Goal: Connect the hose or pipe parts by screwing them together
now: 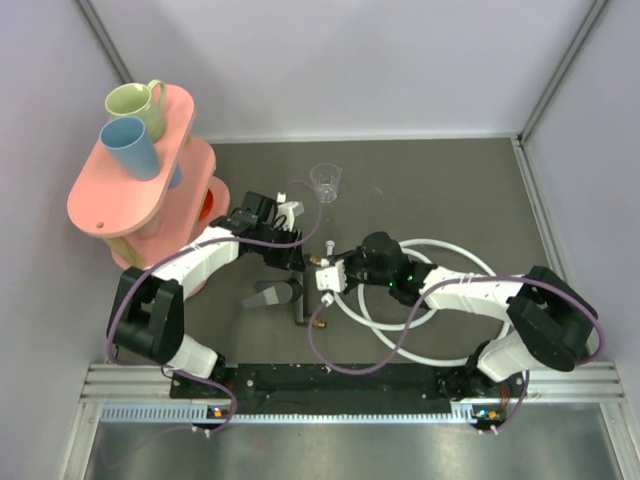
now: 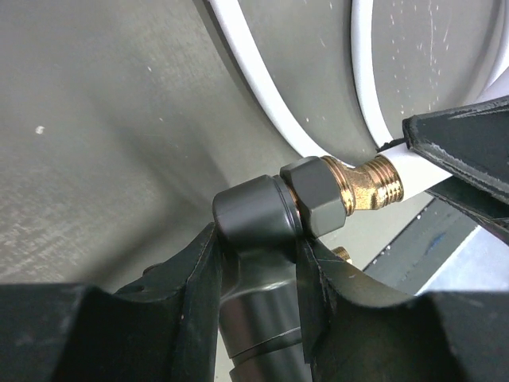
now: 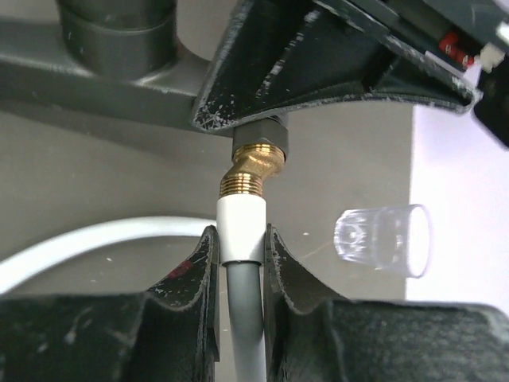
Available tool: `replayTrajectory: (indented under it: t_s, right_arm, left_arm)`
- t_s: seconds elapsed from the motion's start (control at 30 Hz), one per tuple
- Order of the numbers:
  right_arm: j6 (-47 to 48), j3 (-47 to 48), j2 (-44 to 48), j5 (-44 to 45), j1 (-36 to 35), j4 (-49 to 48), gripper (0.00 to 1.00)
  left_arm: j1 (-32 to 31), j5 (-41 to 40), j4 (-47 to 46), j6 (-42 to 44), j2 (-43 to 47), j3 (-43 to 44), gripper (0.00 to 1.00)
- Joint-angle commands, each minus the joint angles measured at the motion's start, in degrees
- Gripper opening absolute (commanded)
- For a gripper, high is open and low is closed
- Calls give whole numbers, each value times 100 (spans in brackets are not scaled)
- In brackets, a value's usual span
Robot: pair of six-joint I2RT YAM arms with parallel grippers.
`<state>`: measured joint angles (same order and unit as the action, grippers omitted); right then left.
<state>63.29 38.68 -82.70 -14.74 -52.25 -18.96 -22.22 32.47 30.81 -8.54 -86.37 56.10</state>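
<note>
Step in hand (my read): mate hose end to thread and start the screw-on.

L gripper [image 2: 254, 247] is clamped on the dark body of the fitting [image 2: 250, 208], jaws tight on both sides. R gripper [image 3: 238, 235] is closed onto the white end of the hose [image 3: 240, 219], fingers pressed on each flank. Hose end butts the brass thread [image 3: 250, 171]: touching, no turns visibly engaged.

To do it well:
- Line hose axis w/ thread axis before turning. Thread sits on an angled elbow, so cross-threading is the likely fault.
- Light push in, rotate R wrist, L holds fitting as counter-torque.
- Grip is on a smooth sleeve and may slip, so regrip in short turns.
- Watch that the loops don't twist up.

Pose: L arm reaches fwd from base, then bends in toward centre of table [image 1: 430, 190]. R arm lies low, stretched across toward L. Wrists nearly meet, grippers facing. Rest of hose lies in loops on table under/beside R arm. Cup [image 3: 382, 239] is beyond, apart from the joint.
</note>
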Motion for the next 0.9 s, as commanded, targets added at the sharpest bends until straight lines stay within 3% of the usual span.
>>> replayTrajectory:
  t_s: [0.0, 0.3, 0.63, 0.77, 0.87]
  right_arm:
    - [-1924, 983, -124, -1082, 74, 278, 0]
    - [-3928, 1327, -510, -1830, 645, 367, 0]
    - [-5474, 2222, -1257, -3322, 1278, 1228, 0]
    - [-6939, 2303, -1591, -3973, 1516, 869, 0]
    - [-7513, 2407, -1688, -3799, 1525, 1077, 0]
  left_arm:
    - [-327, 1051, -1199, -289, 744, -45, 0]
    - [-573, 866, -2763, -684, 1543, -1047, 0]
    - [-775, 542, -3309, -403, 1921, -1443, 0]
    - [-837, 147, -3625, -368, 2080, -1645, 0]
    - [-863, -170, -3862, -351, 2220, -1821, 0]
